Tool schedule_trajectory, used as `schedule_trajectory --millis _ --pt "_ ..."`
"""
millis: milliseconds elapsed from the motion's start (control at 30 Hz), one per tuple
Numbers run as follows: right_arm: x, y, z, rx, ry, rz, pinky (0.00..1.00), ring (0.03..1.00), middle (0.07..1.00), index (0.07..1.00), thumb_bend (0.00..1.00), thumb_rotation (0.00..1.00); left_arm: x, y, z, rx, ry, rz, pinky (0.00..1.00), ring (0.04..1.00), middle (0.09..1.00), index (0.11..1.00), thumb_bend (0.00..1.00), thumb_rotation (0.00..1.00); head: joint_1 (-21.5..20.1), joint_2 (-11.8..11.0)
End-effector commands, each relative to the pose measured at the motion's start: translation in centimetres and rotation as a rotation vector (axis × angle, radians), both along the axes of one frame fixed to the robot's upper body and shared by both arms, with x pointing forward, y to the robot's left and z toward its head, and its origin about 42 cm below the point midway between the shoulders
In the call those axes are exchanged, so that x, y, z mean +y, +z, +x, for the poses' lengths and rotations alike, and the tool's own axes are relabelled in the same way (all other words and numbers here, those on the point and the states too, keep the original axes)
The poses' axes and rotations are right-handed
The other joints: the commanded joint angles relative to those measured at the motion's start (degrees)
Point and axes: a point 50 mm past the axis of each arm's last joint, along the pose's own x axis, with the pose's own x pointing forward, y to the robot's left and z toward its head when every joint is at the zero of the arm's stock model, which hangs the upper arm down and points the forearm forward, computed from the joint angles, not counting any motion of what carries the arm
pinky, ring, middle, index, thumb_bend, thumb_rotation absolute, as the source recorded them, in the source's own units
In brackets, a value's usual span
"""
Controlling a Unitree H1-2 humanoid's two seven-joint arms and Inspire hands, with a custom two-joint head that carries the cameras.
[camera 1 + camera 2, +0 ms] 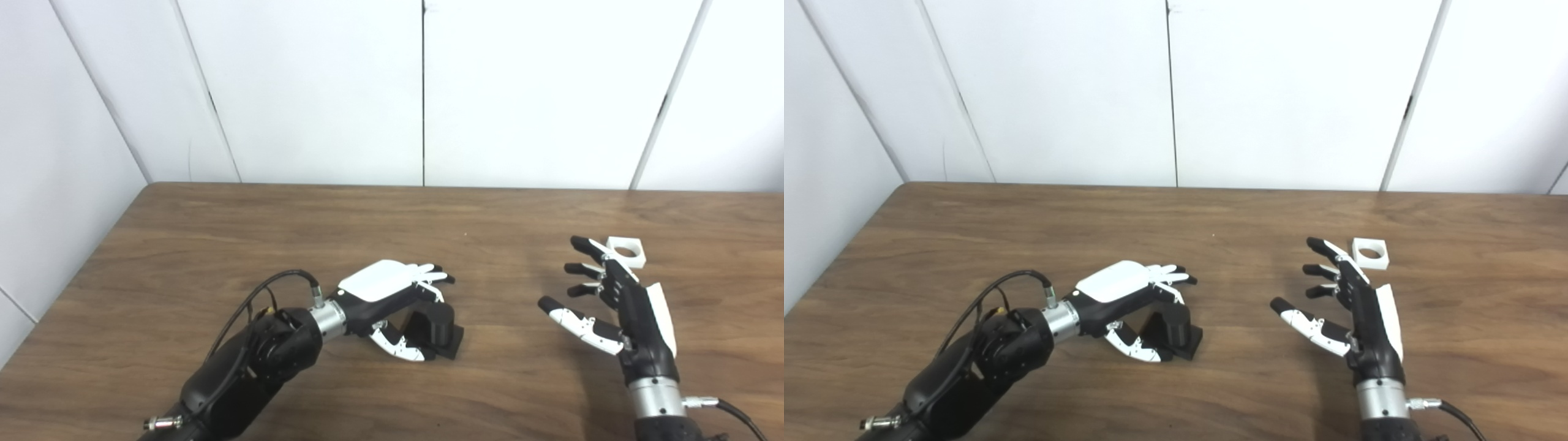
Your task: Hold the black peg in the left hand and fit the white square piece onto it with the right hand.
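Left robot hand (pixel 392 294) is cupped over the black peg (pixel 438 331), which stands on its base on the counter (pixel 245 233) near centre; fingers and thumb bracket it, but a closed grip cannot be confirmed. Right robot hand (pixel 1350 306) is spread and holds nothing; the white square piece (pixel 1370 253) lies just beyond its fingertips, far right, apparently the next pickup.

A brown wooden table with a dark grain pattern (pixel 257 233) fills the lower part of both views, its far edge meeting the wall. Behind it stand plain white wall panels (pixel 318 92), split by thin dark vertical seams (pixel 423 92). A further white panel (pixel 55 171) runs along the table's left side.
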Motion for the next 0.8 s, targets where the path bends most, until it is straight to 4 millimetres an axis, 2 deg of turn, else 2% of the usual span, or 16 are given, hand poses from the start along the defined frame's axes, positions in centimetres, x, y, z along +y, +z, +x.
schedule_trajectory --millis 0,300,400,467,667,767 --pt "0.5 2.3 0.5 -0.113 0.012 0.006 0.55 0.720 0.844 0.807 0.65 0.19 0.9 -3.2 -0.8 0.063 0.011 0.190 0.99 1.000 0.967 0.671 0.87 0.24 -0.05 0.16" --pt "0.4 2.4 0.3 -0.111 0.004 0.009 0.56 0.726 0.846 0.804 0.65 0.20 1.4 -3.1 -0.6 0.029 0.019 0.214 0.96 0.990 0.949 0.646 0.88 0.23 -1.68 0.26" --pt "0.4 2.5 0.3 -0.108 -0.001 -0.010 0.57 0.729 0.846 0.805 0.66 0.22 1.7 -3.2 -0.6 0.027 0.022 0.202 0.95 0.985 0.941 0.620 0.86 0.23 -4.77 -0.05" --pt "0.1 2.8 0.4 -0.117 0.002 -0.018 0.58 0.737 0.852 0.808 0.66 0.23 2.0 -3.2 -0.7 0.025 0.028 0.193 0.95 0.979 0.930 0.592 0.85 0.22 -8.62 -0.73" --pt "-3.2 5.5 1.6 -0.171 -0.047 -0.134 0.59 0.738 0.835 0.810 0.67 0.25 2.9 -3.5 -0.8 0.027 0.049 0.177 0.94 0.972 0.916 0.569 0.85 0.18 -13.12 -2.10" --pt "-5.7 7.1 2.4 -0.202 -0.072 -0.287 0.64 0.750 0.839 0.809 0.64 0.23 3.3 -3.7 -0.8 0.027 0.058 0.169 0.93 0.966 0.911 0.566 0.86 0.15 -14.98 -2.81"
